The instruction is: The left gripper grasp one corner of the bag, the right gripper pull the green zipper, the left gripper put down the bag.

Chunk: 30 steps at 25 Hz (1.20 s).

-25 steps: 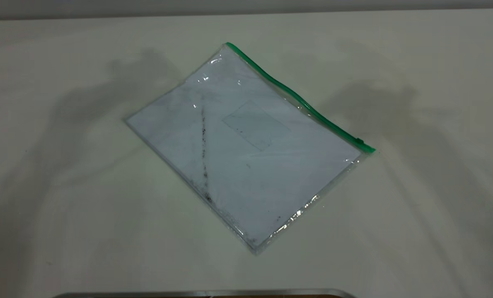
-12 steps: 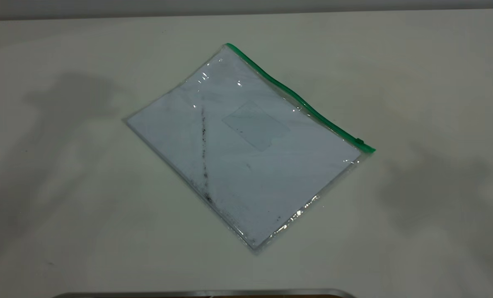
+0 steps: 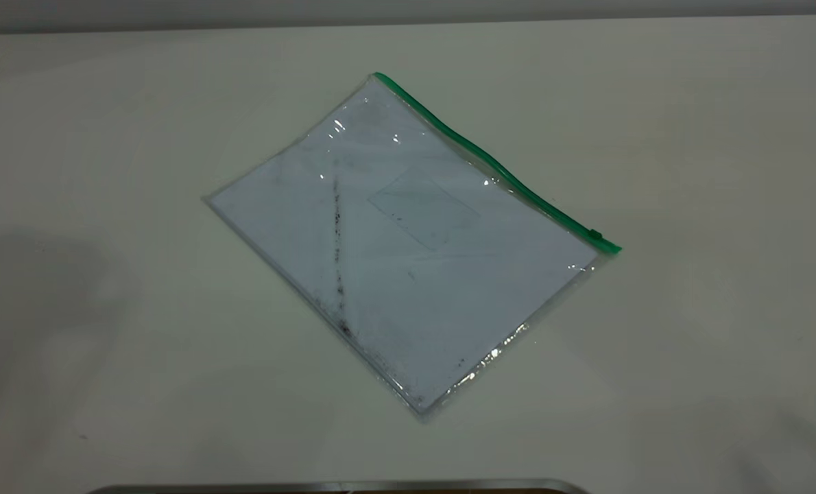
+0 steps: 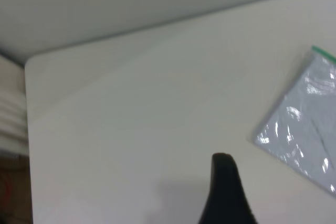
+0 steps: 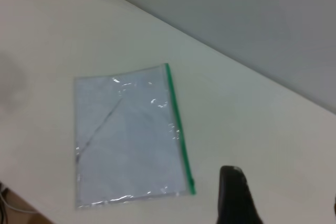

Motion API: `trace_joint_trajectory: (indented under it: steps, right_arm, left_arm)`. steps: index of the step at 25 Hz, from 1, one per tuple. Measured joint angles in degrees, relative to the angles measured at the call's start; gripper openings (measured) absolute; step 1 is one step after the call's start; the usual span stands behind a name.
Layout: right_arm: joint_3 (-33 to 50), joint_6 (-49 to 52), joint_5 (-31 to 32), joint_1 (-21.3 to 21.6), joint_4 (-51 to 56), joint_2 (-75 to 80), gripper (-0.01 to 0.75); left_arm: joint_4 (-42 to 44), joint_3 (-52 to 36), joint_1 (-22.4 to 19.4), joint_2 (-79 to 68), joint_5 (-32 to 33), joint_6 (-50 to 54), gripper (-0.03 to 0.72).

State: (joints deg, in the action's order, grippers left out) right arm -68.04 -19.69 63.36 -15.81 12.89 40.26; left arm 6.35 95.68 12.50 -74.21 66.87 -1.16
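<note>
The flat clear plastic bag point(image 3: 408, 240) with white paper inside lies askew mid-table on the pale table point(image 3: 106, 137), bare surface on every side. Its thin green zipper point(image 3: 490, 161) runs along the far right edge, the slider tab point(image 3: 595, 234) at the near end. Only the wrist views show the arms: one black finger of the left gripper point(image 4: 226, 192) and one of the right gripper point(image 5: 236, 198), each apart from the bag; the left gripper is open, the right part open.
</note>
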Motion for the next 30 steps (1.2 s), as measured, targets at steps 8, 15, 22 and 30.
trace_joint_trajectory:
  steps: [8, 15, 22, 30]
  right_arm:
    - [18.7, 2.2, 1.3, 0.0, 0.9, -16.6, 0.481]
    - [29.3, 2.1, 5.3, 0.0, 0.6, -28.0, 0.481]
    - [36.1, 2.1, 4.5, 0.0, 0.0, -36.6, 0.481]
    - [40.3, 2.1, 2.7, 0.0, -0.1, -39.0, 0.481]
  left_arm:
    - [0.0, -23.6, 0.0, 21.8, 0.0, 2.2, 0.59]
    - [-0.1, -42.5, 0.0, 38.3, 0.0, 3.5, 0.59]
    - [-0.1, -56.0, 0.1, 52.4, 0.0, 3.5, 0.59]
    - [-5.6, -63.0, 0.1, 63.3, 0.0, 0.4, 0.59]
